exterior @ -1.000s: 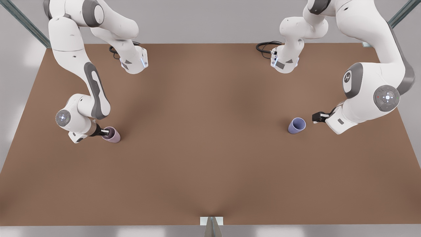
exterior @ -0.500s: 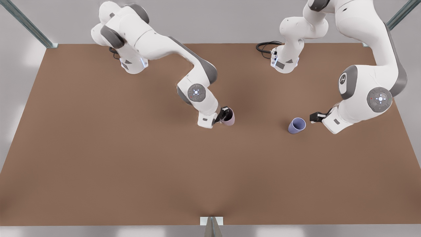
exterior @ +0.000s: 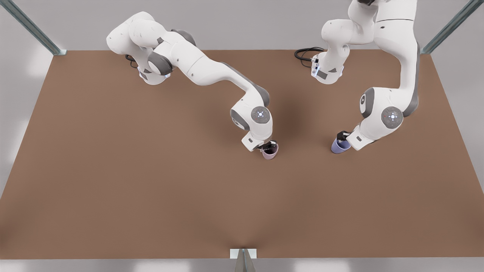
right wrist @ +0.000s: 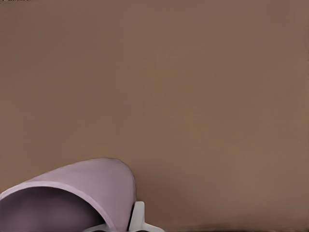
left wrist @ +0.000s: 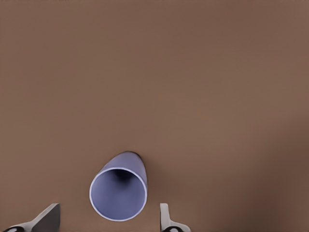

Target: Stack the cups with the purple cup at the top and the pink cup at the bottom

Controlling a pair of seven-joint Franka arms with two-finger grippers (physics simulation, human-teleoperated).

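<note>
Pink cup point(exterior: 270, 152) got carried to table centre, right gripper point(exterior: 267, 146) pinching its rim — your left gripper point(exterior: 343, 136) moved in, fingers spread around the standing purple cup point(exterior: 339, 146).

dusty pink cup point(exterior: 270, 152), lavender purple cup point(exterior: 338, 146), plain brown table point(exterior: 151, 181), white-and-grey arms

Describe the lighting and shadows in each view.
Front view: soft, even light. A faint blurred shadow darkens the table beside the right gripper, which clamps the pink cup. Left wrist view: the purple cup is darkest deep inside and casts no hard shadow; the left gripper straddles it, open. Right wrist view: the pink cup's inside is darker than its outer wall.
</note>
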